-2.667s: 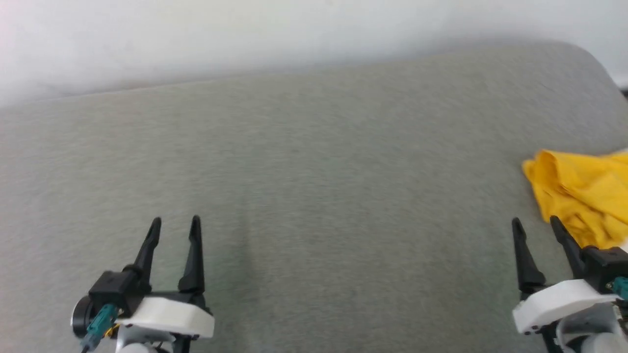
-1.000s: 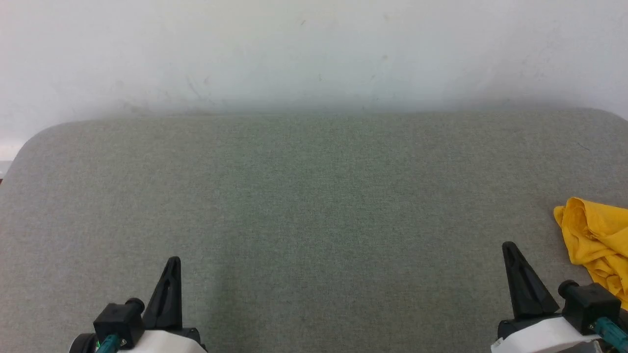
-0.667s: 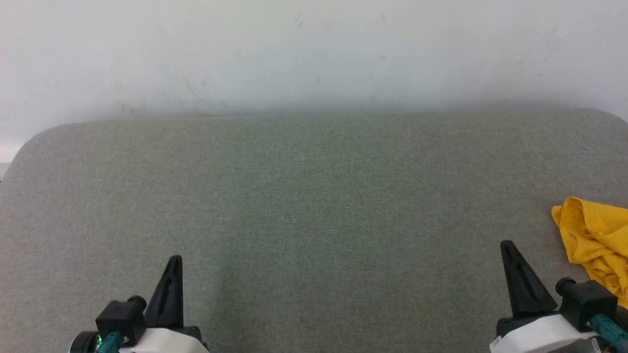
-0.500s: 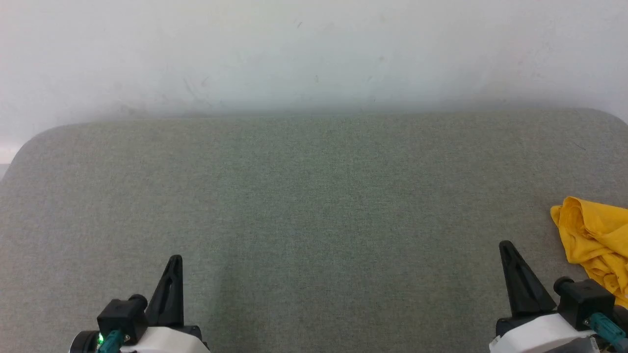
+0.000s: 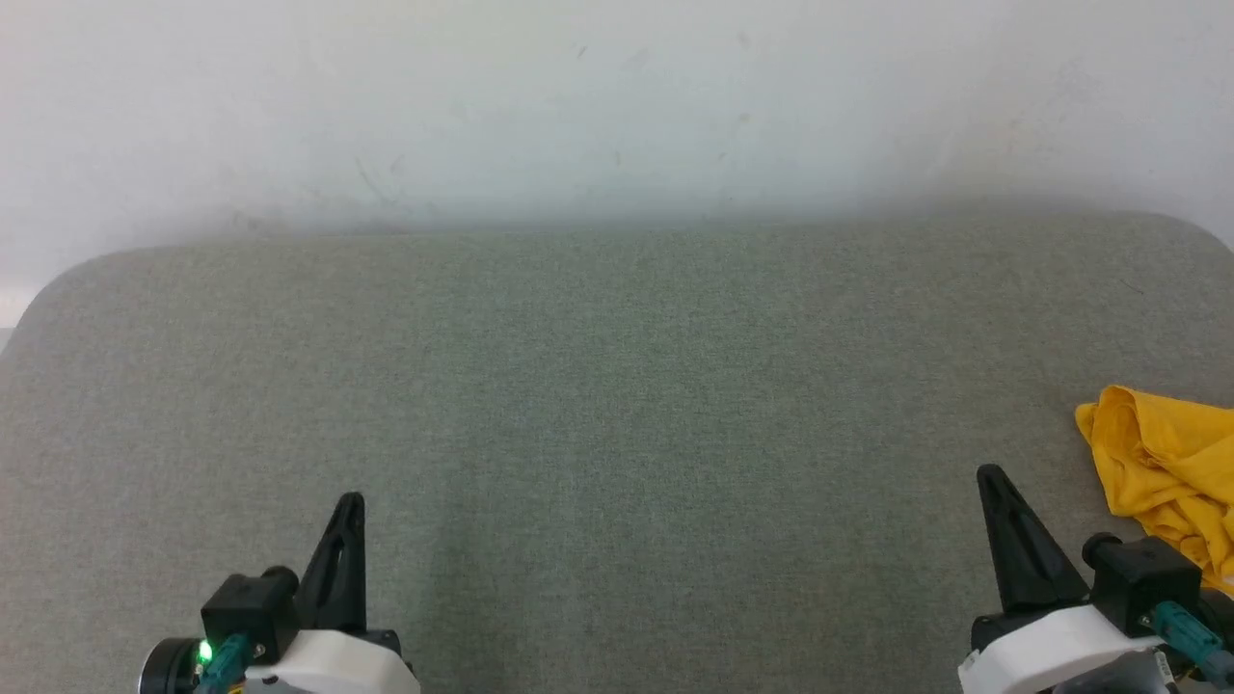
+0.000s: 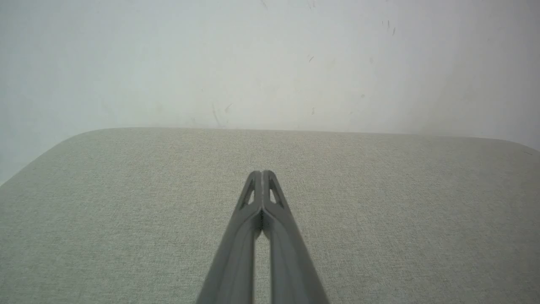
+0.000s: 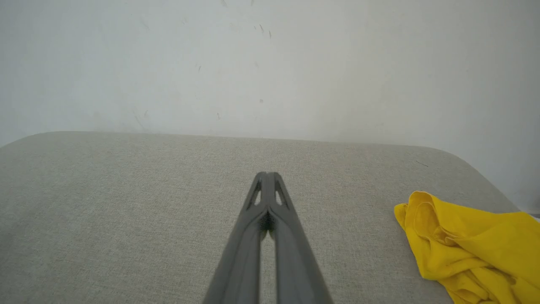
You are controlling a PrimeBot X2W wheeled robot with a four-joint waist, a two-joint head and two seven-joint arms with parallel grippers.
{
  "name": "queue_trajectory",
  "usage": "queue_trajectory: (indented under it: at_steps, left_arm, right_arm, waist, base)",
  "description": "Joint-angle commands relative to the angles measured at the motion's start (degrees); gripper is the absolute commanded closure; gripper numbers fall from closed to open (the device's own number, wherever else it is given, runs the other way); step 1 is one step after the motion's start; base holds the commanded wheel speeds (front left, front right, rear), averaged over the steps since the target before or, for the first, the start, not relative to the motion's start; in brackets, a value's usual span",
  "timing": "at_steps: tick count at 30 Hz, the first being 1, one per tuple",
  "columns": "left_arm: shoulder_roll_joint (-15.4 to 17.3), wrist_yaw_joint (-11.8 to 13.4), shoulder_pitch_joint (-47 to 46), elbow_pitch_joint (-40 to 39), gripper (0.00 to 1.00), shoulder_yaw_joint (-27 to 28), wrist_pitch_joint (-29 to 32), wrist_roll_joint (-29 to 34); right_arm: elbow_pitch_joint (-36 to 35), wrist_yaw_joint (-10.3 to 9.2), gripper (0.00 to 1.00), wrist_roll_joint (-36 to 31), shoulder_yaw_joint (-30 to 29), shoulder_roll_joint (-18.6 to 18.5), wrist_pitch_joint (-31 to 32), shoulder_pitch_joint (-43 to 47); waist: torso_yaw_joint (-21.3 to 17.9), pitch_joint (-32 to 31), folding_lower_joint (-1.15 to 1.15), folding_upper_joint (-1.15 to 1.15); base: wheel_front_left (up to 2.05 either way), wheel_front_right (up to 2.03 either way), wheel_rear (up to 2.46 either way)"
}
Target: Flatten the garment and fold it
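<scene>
The left gripper (image 5: 351,503) and right gripper (image 5: 989,477) sit closed, empty, at lower corners; the garment (image 5: 1162,463) lies bunched lower right, print seemingly hidden

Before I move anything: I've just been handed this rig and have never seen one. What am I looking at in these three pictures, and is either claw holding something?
It is a two-armed robot facing a grey padded surface with a pale wall behind. The wide picture is from its head, looking down: left claw at lower left, right claw at lower right. The other two are from a camera on each wrist, looking along that claw's two dark fingers. Both claws are shut, fingers pressed together, holding nothing. On the surface lies the garment, a crumpled yellow heap near the right edge, beside the right claw but apart from its fingers.
</scene>
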Motion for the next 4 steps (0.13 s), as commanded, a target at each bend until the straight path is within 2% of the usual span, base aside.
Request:
queue_trajectory:
  at_steps: [1, 4]
  left_arm:
    - [-0.29, 0.32, -1.07, -0.48, 1.00, -0.11, 0.26, 0.56]
    - [-0.36, 0.42, -1.20, -0.63, 1.00, -0.14, 0.62, 0.81]
  right_arm:
    - [0.23, -0.02, 1.00, -0.55, 0.17, 0.08, 0.25, -1.08]
    - [0.31, -0.02, 1.00, -0.71, 0.21, 0.08, 0.43, -1.30]
  waist:
    - [-0.04, -0.02, 0.00, 0.00]
    - [-0.12, -0.07, 0.00, 0.00]
  base:
    - [0.00, 0.00, 0.00]
    - [0.00, 0.00, 0.00]
